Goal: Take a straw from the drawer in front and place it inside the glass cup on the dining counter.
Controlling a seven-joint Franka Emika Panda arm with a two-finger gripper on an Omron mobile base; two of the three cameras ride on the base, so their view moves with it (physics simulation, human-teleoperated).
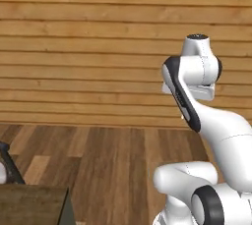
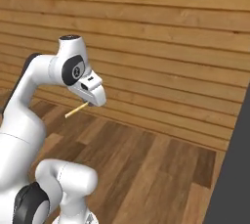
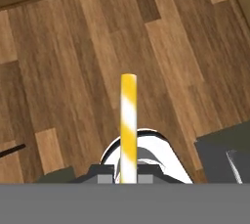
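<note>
My gripper [image 2: 89, 101] is raised over the wood floor and shut on the straw [image 2: 75, 110], which sticks out down and to the left from the jaws. In the hand view the straw [image 3: 128, 120] is a thin yellow stick with pale stripes. It rises straight from between the fingertips of the gripper [image 3: 128, 179], with floor planks behind it. A corner of the dark brown dining counter [image 1: 29, 203] shows at the lower left of the left base view. The glass cup and the drawer are out of view.
A wood-plank wall [image 1: 88, 47] stands ahead beyond the wood floor [image 1: 108, 170]. A dark chair frame [image 1: 9, 167] shows at the left edge by the counter corner. A tall dark grey panel [image 2: 233, 169] fills the right edge of the right base view.
</note>
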